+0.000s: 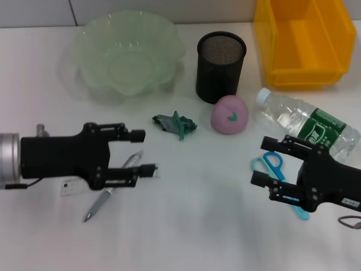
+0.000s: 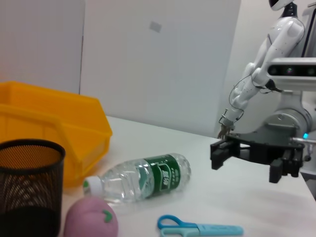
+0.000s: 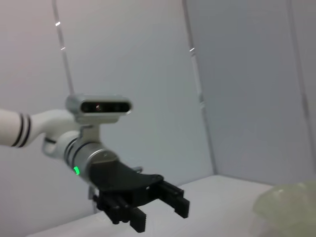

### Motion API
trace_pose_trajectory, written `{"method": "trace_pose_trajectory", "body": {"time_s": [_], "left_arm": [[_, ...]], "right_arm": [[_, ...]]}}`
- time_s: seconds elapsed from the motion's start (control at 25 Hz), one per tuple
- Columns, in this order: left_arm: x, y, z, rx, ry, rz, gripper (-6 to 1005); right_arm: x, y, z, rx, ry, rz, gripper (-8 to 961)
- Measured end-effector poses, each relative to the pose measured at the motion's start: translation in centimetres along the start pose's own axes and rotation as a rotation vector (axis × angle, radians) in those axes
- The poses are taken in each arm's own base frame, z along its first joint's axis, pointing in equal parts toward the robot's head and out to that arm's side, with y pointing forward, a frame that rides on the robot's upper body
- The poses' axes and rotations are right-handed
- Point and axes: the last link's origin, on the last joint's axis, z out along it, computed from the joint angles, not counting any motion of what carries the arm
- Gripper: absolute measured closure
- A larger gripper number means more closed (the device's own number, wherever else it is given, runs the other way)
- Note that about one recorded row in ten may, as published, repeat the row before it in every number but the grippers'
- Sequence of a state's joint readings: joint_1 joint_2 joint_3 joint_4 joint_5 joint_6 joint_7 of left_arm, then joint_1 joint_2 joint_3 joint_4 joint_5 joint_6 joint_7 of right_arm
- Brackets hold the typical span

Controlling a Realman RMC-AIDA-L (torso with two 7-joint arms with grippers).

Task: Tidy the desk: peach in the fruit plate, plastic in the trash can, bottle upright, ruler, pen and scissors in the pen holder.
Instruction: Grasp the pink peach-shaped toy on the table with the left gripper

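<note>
- Left gripper [image 1: 148,152]: fingers wide, empty, over the pen [image 1: 110,191], which lies diagonally beneath them on the worktop [image 1: 197,226].
- Right gripper [image 1: 265,161]: fingers wide, empty, above the scissors [image 1: 274,165].
- Bottle [image 1: 307,121] lies on its side, nearer the right arm.
- Left wrist view alone shows bottle and peach [image 2: 91,217] side-on.

White table [image 1: 192,214] — bowl [image 1: 127,53], holder [image 1: 220,66], bin [image 1: 304,42], peach [image 1: 229,115], bottle [image 1: 307,124], scissors [image 1: 276,169], pen [image 1: 107,197], wrapper [image 1: 175,123].
</note>
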State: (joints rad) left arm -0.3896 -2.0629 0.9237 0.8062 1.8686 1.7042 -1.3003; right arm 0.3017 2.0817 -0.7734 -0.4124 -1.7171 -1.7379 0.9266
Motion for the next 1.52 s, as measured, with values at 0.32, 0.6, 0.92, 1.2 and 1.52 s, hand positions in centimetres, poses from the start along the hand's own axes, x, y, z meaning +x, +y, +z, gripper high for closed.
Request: {"method": "trace_pose_trajectory", "body": {"time_s": [0.32, 0.6, 0.92, 1.2, 1.52], "left_arm": [[3.6, -2.9, 3.2, 0.005, -0.014, -0.023, 282], [6.2, -4.4, 7.8, -0.020, -0.131, 0.029, 283], [7.0, -5.1, 12.8, 0.032, -0.278, 0.126, 284], [7.5, -5.6, 15.3, 0.109, -0.325, 0.152, 285], [7.7, -5.7, 17.4, 0.173, -0.345, 0.174, 286]], "right_arm": [[1.6, 1.0, -0.4, 0.064, -0.026, 0.028, 210], [2.4, 1.3, 0.3, 0.062, -0.013, 0.056, 210], [3.0, 1.6, 0.4, 0.069, 0.001, 0.078, 211], [3.3, 1.9, 0.8, 0.051, 0.012, 0.093, 211], [3.5, 2.2, 1.2, 0.036, 0.015, 0.102, 210]]}}
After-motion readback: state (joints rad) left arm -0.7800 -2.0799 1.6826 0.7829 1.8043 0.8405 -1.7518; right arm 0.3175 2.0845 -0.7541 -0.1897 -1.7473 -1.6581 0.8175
